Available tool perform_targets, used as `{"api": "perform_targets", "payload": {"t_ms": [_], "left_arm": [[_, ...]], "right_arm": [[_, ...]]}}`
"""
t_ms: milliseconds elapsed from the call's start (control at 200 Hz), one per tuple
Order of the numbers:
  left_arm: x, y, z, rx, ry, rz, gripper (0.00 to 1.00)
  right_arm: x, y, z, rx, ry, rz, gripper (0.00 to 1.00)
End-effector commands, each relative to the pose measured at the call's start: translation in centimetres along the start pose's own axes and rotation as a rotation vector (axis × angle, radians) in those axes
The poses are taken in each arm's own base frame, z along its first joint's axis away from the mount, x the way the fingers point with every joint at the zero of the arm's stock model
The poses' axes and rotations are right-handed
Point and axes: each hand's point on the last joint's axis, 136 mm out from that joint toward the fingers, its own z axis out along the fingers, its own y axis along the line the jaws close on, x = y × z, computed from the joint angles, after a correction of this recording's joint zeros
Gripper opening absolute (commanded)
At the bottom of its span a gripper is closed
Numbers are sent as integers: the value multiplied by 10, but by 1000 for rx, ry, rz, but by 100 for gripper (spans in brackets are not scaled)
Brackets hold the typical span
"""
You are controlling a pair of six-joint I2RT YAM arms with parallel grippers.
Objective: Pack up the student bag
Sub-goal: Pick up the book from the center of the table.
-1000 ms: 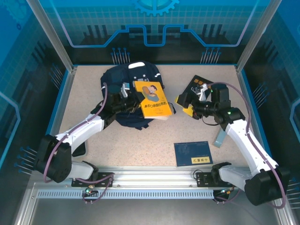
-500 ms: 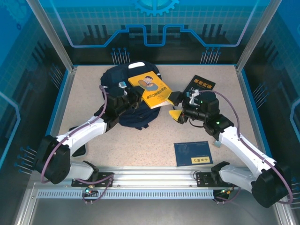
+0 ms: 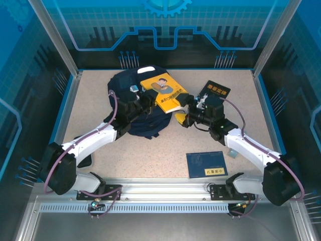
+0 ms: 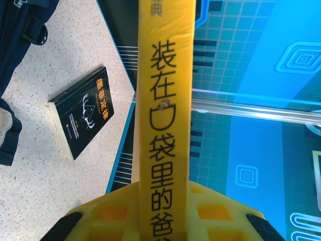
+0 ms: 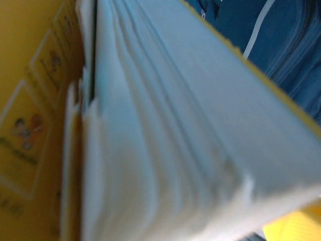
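Holding yellow book [image 3: 163, 94] over student bag [image 3: 125, 83]

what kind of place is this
Probably a robot lab or demo cell: a speckled beige tabletop walled in by glossy blue printed panels, with a slotted aluminium mounting rail along its near edge.

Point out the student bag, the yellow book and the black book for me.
student bag [image 3: 123, 83]: top view, upper-left fabric.
yellow book [image 3: 163, 94]: top view, front cover middle.
black book [image 4: 85, 111]: left wrist view, front cover middle.
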Motion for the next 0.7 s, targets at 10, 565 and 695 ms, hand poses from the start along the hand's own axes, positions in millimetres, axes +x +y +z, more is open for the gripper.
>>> {"api": "perform_targets", "payload": {"t_ms": [10,565,695], "left_arm": [[-1,-41,-4,127,-21,-13,3],[1,3,-20,-94,4,93,61],[-6,38,-34,-248,24,217,82]], "right_arm": [[-3,34,1,-100,-30,-25,74],[-11,36,-14,31,-91,-235,5],[-14,27,-16,118,-91,-317,5]]}}
